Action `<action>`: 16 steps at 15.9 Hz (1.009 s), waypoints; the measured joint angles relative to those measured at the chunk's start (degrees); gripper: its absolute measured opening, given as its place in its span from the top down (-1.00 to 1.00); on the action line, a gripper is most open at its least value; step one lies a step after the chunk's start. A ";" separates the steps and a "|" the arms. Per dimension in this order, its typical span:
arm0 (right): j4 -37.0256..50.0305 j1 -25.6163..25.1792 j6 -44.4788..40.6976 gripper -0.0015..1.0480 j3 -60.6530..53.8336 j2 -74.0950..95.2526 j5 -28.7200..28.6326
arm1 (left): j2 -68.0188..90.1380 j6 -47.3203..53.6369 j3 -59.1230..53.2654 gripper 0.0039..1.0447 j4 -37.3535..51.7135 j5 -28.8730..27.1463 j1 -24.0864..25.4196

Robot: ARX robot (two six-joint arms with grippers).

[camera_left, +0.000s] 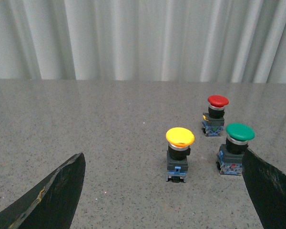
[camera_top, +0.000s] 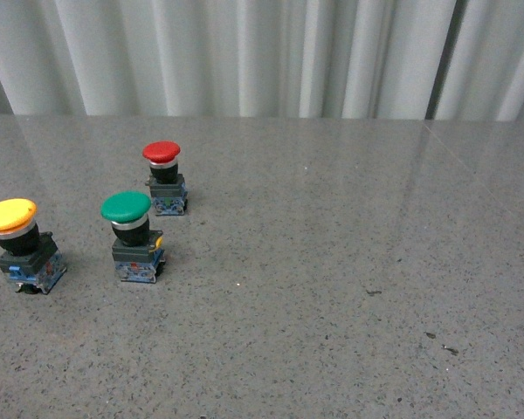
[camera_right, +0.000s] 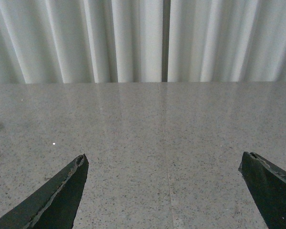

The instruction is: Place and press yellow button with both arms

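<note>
a: where was the yellow button (camera_top: 22, 243), the small push kind with a round mushroom cap, silver collar and black body?
b: upright on the grey speckled stone-look tabletop (camera_top: 349, 279), at the far left of the front view, close to that picture's edge. the similar green-capped button (camera_top: 133, 236) stood near it on its right, and the red-capped button (camera_top: 166, 179) further back.
a: and the count?
b: 3 buttons, 1 of each colour, and 2 grippers. neither arm showed in the front view.
a: the hands?
b: the left gripper (camera_left: 162, 155) had its jaws spread wide with nothing between them. the yellow button stood ahead of it on the table, untouched. the right gripper (camera_right: 164, 156) was equally wide and empty, over bare tabletop.
a: how would the button handle?
b: i judged it light, rigid plastic and metal, not fragile. the cap looked smooth and domed, so slippery, and it would likely sink under pressure. the squarer black body or the blue-grey base block seemed the better place to grip. it looked top-heavy, so a sideways nudge could tip it.
</note>
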 joint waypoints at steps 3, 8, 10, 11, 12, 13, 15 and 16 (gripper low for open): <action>0.00 0.00 0.00 -0.87 0.00 0.00 0.00 | 0.00 0.00 0.00 -0.88 0.00 0.00 0.00; 0.00 0.00 0.00 -0.87 0.00 0.00 0.00 | 0.00 0.00 0.00 -0.88 0.00 0.02 0.00; 0.00 0.00 0.00 -0.87 0.00 0.00 0.00 | 0.00 0.00 0.00 -0.88 0.00 0.00 0.00; 0.00 0.00 0.00 -0.87 0.00 0.00 0.00 | 0.00 0.00 0.00 -0.88 0.00 0.00 0.00; 0.00 0.00 0.00 -0.87 0.00 0.00 0.00 | 0.00 0.00 0.00 -0.88 0.00 0.02 0.00; 0.00 0.00 0.00 -0.87 0.00 0.00 0.00 | 0.00 0.00 0.00 -0.88 0.00 0.02 0.00; 0.00 0.00 0.00 -0.87 0.00 0.00 0.00 | 0.00 0.00 0.00 -0.88 0.00 0.00 0.00; 0.00 0.00 0.00 -0.87 0.00 0.00 0.00 | 0.00 0.00 0.00 -0.88 0.00 0.02 0.00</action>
